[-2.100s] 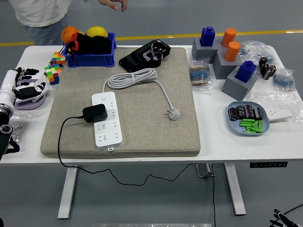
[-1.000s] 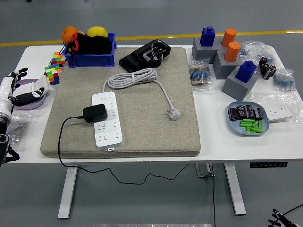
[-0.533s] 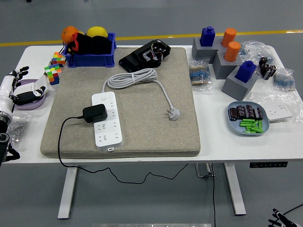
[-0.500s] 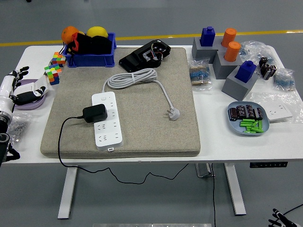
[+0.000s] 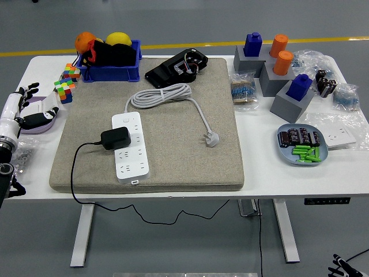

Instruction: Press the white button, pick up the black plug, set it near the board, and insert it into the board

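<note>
A white power strip (image 5: 130, 145) lies on the grey felt mat (image 5: 173, 115), its small white button (image 5: 135, 182) at the near end. A black plug (image 5: 116, 138) sits seated in the strip's middle sockets, its black cord (image 5: 72, 173) trailing off the mat's front-left edge. My left hand (image 5: 26, 109) hovers at the table's far left edge, fingers spread and holding nothing, well left of the strip. The right arm shows only its fingers, at the bottom-right corner of the view.
The strip's own white cable (image 5: 161, 95) and its plug (image 5: 211, 138) lie on the mat. A blue bin (image 5: 109, 72), colour cubes (image 5: 66, 83) and a purple dish (image 5: 34, 124) stand at left. Grey blocks (image 5: 271, 75), a battery plate (image 5: 301, 144) and bags crowd the right.
My left hand has drifted slightly back and left near the table's edge, then crept a little to the right. The person at the far side has left the view.
</note>
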{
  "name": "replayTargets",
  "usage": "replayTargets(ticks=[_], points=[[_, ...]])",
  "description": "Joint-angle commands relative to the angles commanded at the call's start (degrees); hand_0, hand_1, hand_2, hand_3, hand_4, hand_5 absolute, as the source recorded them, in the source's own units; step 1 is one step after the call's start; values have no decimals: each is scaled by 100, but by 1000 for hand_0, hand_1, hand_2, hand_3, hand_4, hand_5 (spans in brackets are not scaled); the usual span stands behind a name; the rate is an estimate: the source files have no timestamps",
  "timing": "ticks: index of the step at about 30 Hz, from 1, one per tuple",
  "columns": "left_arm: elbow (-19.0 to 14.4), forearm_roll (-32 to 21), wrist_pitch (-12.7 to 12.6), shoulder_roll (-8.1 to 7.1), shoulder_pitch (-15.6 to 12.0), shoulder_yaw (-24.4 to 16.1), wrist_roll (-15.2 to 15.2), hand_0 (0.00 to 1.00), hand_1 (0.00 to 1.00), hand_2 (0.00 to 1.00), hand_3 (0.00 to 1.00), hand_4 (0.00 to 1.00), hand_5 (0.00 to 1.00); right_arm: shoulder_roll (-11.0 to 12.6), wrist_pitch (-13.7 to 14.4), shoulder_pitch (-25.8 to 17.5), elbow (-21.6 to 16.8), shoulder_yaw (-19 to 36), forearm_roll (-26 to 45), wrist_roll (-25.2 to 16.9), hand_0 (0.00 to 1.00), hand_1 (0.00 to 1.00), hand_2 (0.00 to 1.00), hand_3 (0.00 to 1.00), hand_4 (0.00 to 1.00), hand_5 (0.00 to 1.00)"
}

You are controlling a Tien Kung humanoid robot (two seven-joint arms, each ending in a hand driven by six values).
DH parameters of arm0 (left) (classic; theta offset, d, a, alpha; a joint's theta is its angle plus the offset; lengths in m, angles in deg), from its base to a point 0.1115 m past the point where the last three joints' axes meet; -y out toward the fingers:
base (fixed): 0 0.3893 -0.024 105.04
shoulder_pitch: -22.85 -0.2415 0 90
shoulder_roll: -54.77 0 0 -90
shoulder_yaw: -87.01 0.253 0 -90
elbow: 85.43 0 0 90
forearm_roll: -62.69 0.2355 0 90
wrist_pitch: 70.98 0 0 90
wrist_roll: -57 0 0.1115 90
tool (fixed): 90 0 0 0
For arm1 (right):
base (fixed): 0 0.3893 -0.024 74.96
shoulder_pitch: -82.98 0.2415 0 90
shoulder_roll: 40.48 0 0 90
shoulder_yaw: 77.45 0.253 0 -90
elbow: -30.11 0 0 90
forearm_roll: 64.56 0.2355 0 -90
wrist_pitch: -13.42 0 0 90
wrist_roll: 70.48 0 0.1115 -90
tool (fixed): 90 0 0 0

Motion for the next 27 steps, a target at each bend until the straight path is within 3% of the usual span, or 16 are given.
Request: replayTargets(ticks=[27], points=[[-28,-99,31,38,-69,95,-24,904,929,876,859,777,40,-8,6,-42,-4,20,-18,-15,724,609,554,664,738,498]])
